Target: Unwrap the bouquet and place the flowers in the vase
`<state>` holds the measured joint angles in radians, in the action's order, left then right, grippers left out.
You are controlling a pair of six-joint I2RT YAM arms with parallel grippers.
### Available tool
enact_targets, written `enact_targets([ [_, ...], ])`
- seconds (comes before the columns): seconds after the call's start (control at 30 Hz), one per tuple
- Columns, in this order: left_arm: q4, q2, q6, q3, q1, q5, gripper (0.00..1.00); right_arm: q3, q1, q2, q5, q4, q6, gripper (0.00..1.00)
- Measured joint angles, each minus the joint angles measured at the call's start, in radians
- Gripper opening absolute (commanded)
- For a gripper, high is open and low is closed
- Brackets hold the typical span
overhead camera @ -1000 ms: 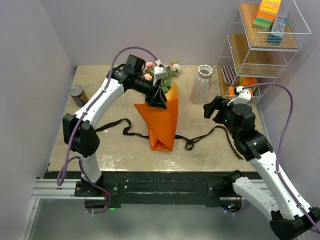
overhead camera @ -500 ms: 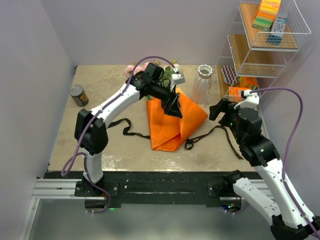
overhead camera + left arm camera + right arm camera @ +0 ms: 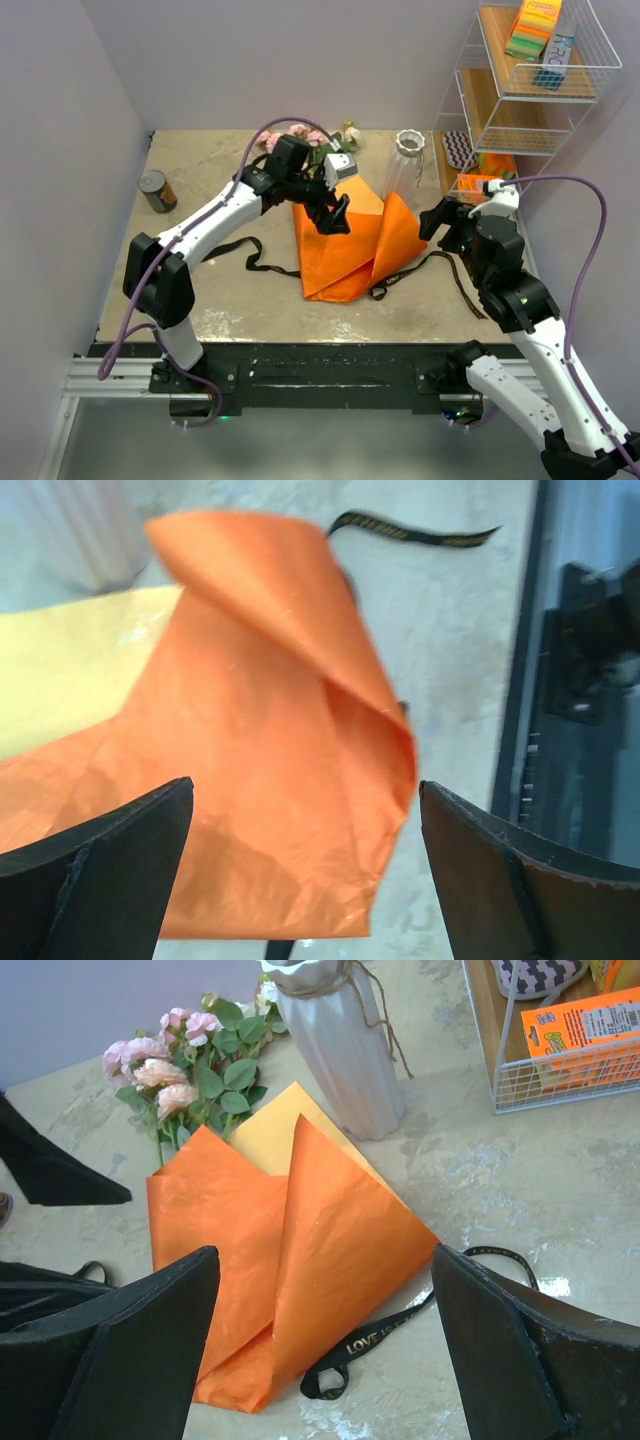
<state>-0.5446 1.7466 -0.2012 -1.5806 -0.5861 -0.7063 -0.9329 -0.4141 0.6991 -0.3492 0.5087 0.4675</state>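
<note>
The bouquet lies unwrapped: its orange paper (image 3: 355,250) (image 3: 250,760) (image 3: 300,1250) is spread in loose folds mid-table, yellow inside. The flowers (image 3: 320,137) (image 3: 190,1070), pink and cream roses with green leaves, rest at the paper's far end, stems hidden. The white ribbed vase (image 3: 405,165) (image 3: 340,1050) stands upright just right of them. My left gripper (image 3: 333,215) (image 3: 305,785) hovers open over the paper, holding nothing. My right gripper (image 3: 440,215) (image 3: 325,1252) is open, right of the paper and apart from it. The black ribbon (image 3: 255,258) (image 3: 400,1330) lies loose on the table.
A small dark can (image 3: 155,190) stands at the far left. A white wire shelf (image 3: 520,90) with boxes and an orange packet (image 3: 590,1025) fills the back right, close to the right of the vase. The ribbon trails on both sides of the paper.
The left gripper let go of the orange paper and opened wide. The paper, held as an upright cone before, fell open to the right. The right gripper opened a little more.
</note>
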Motion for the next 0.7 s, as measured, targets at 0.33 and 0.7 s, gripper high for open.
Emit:
enact_targets([
  [0.33,0.079,0.126,-0.072,0.156,-0.168,0.311,0.99,-0.016,0.000,-0.002,0.000,0.014,0.000,0.90],
  [0.7,0.203,0.194,-0.110,0.172,-0.337,0.546,0.99,-0.095,0.000,-0.042,-0.002,0.053,0.000,0.90],
])
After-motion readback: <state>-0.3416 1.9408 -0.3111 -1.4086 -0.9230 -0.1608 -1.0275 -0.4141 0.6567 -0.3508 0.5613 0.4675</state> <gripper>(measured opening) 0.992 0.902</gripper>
